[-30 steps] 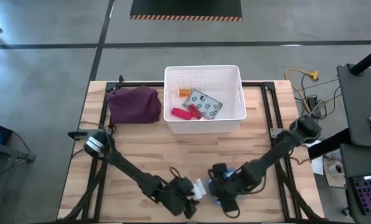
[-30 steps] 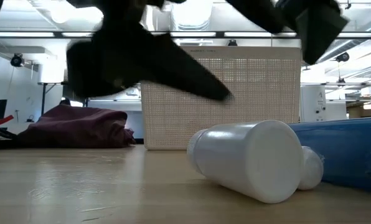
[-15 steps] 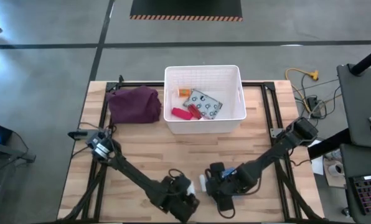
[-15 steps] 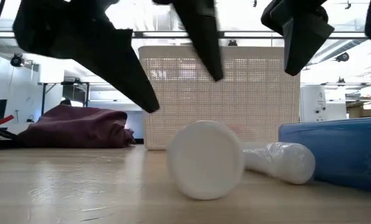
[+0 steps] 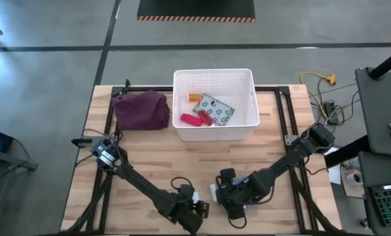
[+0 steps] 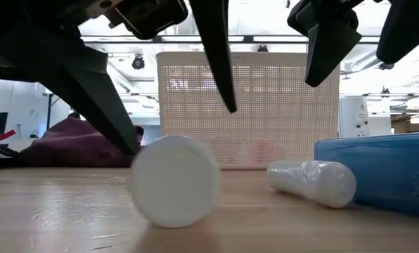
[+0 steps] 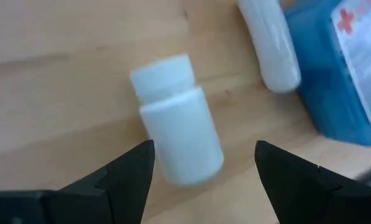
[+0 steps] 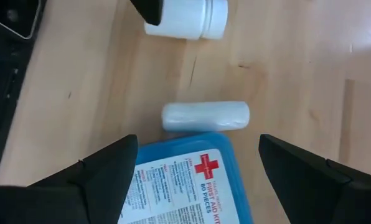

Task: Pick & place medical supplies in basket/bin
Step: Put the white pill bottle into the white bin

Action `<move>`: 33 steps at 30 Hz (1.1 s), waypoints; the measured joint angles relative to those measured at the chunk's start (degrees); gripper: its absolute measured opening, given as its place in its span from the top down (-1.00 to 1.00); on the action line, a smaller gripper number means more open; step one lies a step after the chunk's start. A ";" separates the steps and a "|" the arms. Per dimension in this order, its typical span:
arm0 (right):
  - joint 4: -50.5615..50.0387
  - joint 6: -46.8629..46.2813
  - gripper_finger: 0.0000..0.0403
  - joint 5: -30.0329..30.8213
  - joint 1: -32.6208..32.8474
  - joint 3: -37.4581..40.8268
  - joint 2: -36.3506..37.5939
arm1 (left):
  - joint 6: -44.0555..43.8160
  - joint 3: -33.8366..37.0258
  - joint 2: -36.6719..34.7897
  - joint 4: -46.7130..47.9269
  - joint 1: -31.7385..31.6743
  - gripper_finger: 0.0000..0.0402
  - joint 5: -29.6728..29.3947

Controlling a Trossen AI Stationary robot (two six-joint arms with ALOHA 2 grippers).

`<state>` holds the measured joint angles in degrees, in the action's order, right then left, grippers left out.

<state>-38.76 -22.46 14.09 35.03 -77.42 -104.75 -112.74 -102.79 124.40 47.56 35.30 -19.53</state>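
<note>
The white bottle has rolled leftward on the worktop, lying between the left end effector's spread fingers, ungripped; the right end effector hovers open over the blue box.

Pale wooden plank bench on a black metal frame, standing on a grey concrete floor crossed by dark seams. A black floor mat with striped edge lies beyond; yellow cable at right. Ceiling strip lights brighten the hall.
</note>
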 joint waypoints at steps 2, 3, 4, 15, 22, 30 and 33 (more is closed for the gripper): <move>0.02 -0.02 -0.61 1.43 0.07 0.40 0.01 | -0.08 1.22 -0.04 0.45 -0.67 -0.30 0.13; -0.05 -0.02 -0.61 1.93 0.07 0.72 0.07 | -0.08 2.15 -0.04 0.67 -1.07 -0.30 0.73; -0.27 -0.15 -0.61 2.47 0.04 1.02 0.13 | -0.09 3.23 -0.04 0.67 -1.54 -0.30 1.73; -9.27 -5.32 -0.61 10.71 -0.15 2.98 3.14 | 12.51 10.14 -1.98 3.93 -5.98 0.13 9.89; -12.76 -12.77 -0.61 22.27 -0.15 6.62 14.31 | 16.57 3.83 -9.98 11.61 -6.36 0.28 -6.80; -23.85 -30.67 -0.61 34.55 1.53 11.24 34.28 | 46.48 -4.10 -26.00 11.41 -11.69 0.26 -45.60; -22.96 -31.10 -0.61 34.24 1.32 13.31 39.09 | 63.29 -3.45 -29.51 6.25 -22.97 0.23 -39.12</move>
<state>-61.72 -53.56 48.33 36.35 -64.11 -65.66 -49.44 -106.24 94.88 53.81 12.32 -58.64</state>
